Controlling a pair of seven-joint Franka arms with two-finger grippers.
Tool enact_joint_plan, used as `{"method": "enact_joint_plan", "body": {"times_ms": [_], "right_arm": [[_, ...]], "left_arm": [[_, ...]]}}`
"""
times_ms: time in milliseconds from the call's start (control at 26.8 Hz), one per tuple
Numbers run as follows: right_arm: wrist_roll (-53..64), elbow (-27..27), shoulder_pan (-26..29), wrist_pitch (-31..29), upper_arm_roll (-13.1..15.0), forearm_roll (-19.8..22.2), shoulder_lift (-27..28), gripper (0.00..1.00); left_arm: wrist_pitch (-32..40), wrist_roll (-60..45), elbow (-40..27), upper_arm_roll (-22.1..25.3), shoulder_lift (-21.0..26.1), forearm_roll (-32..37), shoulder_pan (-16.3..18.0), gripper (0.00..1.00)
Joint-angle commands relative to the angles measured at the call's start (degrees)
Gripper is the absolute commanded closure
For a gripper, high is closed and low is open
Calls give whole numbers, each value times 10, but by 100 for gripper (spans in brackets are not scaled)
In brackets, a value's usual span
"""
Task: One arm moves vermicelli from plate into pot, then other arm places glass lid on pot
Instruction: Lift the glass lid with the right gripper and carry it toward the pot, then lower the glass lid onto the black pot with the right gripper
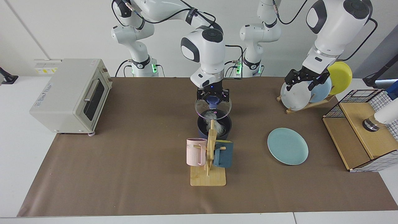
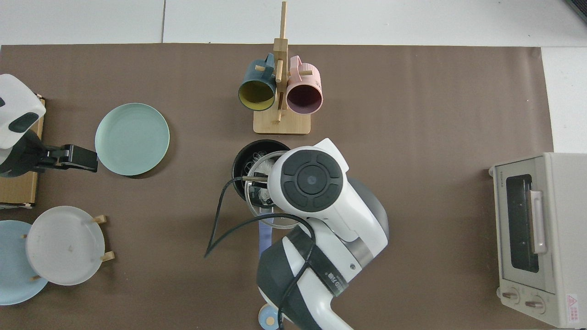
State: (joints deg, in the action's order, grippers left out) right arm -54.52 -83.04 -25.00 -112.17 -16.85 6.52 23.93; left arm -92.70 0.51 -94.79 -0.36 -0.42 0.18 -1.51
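Note:
My right gripper (image 1: 213,99) is shut on the blue knob of the glass lid (image 1: 213,111). It holds the lid roughly level just above the pot (image 1: 201,129), shifted a little toward the pot's handle. The white vermicelli (image 1: 219,127) lies inside the pot. In the top view the right arm's wrist covers most of the lid (image 2: 261,216) and pot (image 2: 242,158); some vermicelli (image 2: 261,157) shows. The pale teal plate (image 1: 287,146) (image 2: 132,139) lies bare. My left gripper (image 1: 304,83) (image 2: 85,159) waits open in front of the upright plates.
A wooden mug stand (image 1: 207,179) with a pink and a dark teal mug stands right in front of the pot. A toaster oven (image 1: 70,93) sits at the view's left, a plate rack (image 1: 306,93) and a wire basket (image 1: 360,130) at its right.

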Motion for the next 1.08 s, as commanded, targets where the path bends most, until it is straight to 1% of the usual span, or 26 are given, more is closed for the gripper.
{"method": "enact_joint_plan", "body": {"times_ms": [0,149,299,410,1045], "right_arm": [[-19,78,-8,24,2,32,63,100],[-19,88,-20,19,2,65,88,100],[-17,98,-16,10,7,70,103,100],[-11,98,-13,7,6,83,107,100],[-21,85,-15,-36,7,89,124,100]], "left_arm": [[-1,4,-3,-3,-7,11,3,0],[-1,4,-3,-3,-7,11,3,0],[-1,4,-3,-3,-7,11,3,0],[-1,4,-3,-3,-7,11,3,0],[-1,4,-3,-3,-7,11,2,0]]}}
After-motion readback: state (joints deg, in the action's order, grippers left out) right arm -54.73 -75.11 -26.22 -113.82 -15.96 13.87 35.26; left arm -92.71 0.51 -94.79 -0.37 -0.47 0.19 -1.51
